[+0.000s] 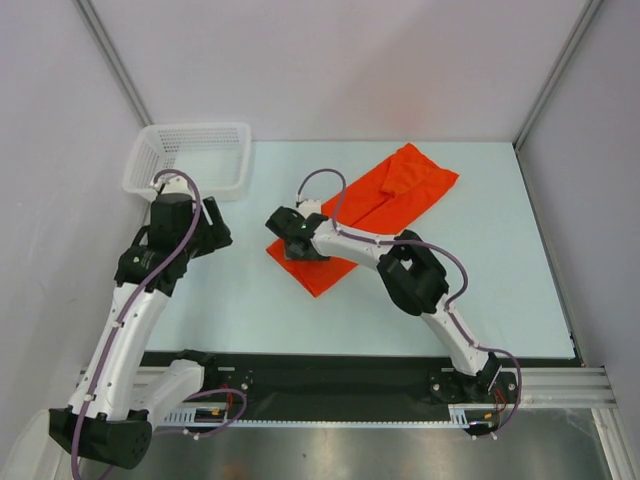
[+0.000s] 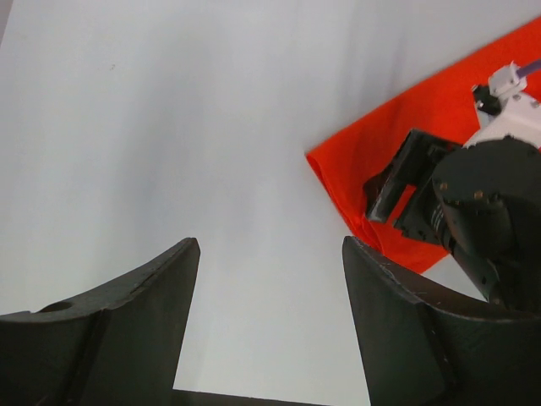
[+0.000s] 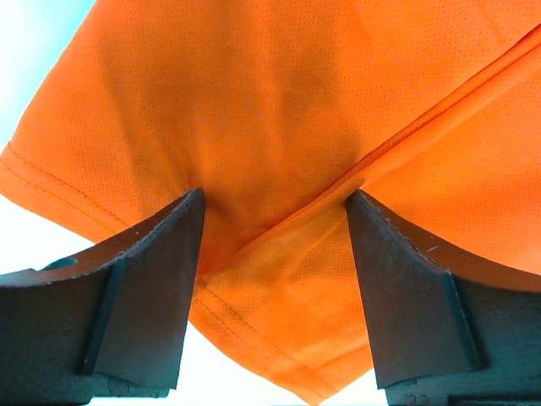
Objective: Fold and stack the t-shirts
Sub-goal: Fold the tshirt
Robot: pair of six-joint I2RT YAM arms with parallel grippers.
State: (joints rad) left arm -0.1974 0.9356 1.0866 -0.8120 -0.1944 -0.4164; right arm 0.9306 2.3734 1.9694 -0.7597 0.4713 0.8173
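Pale table (image 1: 250, 300) — t-shirt (image 1: 400, 195) hem between spread jaws of right gripper (image 3: 275, 211), perhaps touching.

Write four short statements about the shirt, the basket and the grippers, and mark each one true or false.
1. The t-shirt lies inside the basket. False: it lies on the table, apart from the basket.
2. The right gripper is over the t-shirt's near end with its jaws apart. True.
3. The left gripper is clamped on the t-shirt. False: it is open over bare table and holds nothing.
4. The basket stands at the table's far left corner. True.
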